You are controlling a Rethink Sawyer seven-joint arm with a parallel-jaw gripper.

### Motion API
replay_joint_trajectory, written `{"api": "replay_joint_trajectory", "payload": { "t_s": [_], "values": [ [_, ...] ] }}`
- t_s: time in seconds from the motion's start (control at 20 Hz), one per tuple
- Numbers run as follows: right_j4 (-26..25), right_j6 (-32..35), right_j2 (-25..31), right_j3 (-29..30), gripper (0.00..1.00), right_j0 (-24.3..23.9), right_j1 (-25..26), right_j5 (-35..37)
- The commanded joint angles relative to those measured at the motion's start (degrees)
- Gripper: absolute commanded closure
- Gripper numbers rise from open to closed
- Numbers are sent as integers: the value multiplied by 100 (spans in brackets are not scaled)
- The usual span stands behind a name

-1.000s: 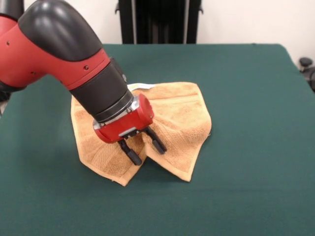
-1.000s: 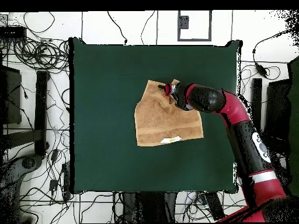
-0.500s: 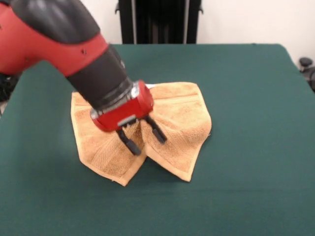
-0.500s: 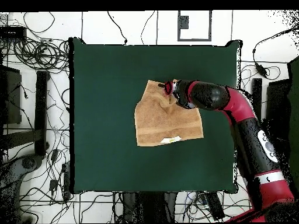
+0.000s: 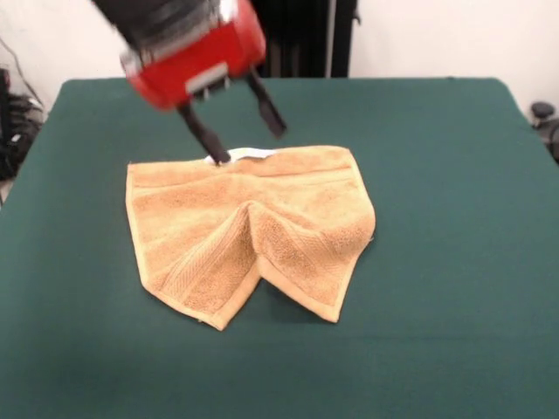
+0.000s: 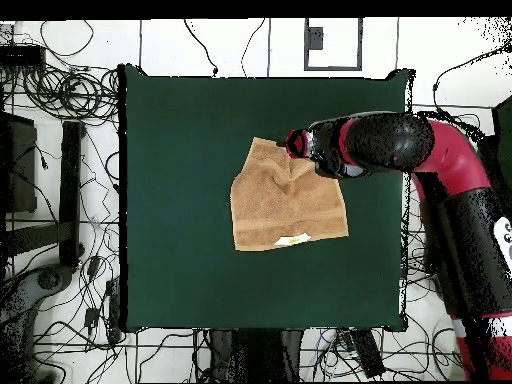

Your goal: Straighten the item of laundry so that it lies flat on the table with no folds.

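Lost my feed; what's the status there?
Pincer open, empty, above the towel. Towel bunched, ridge down its middle. Table otherwise bare.

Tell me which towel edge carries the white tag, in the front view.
The far edge, under the raised gripper. The white tag peeks out there; the towel shows no tag along its near, pinched edge or sides.

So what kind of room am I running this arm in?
Probably a robotics lab or test cell. The table is draped in plain green cloth, loose cables sprawl over the floor around it, and the only item laid out is a towel.
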Motion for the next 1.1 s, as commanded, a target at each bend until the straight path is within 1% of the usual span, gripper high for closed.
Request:
{"api": "replay_joint_trajectory", "payload": {
  "t_s": [0.05, 0.35, 0.55, 0.7, 0.8, 1.1],
  "values": [
    [150, 1042, -507, 1426, 0, 408, -1004, -166],
    [249, 1274, -427, 2091, 0, 420, -798, -1285],
    [439, 1103, -333, 2326, 0, 397, -823, -1460],
    [495, 978, -356, 2368, 0, 428, -774, -1587],
    [433, 842, -445, 2322, 0, 488, -709, -1686],
    [-54, 331, -732, 1952, 0, 707, -474, -1831]
  ]
}}
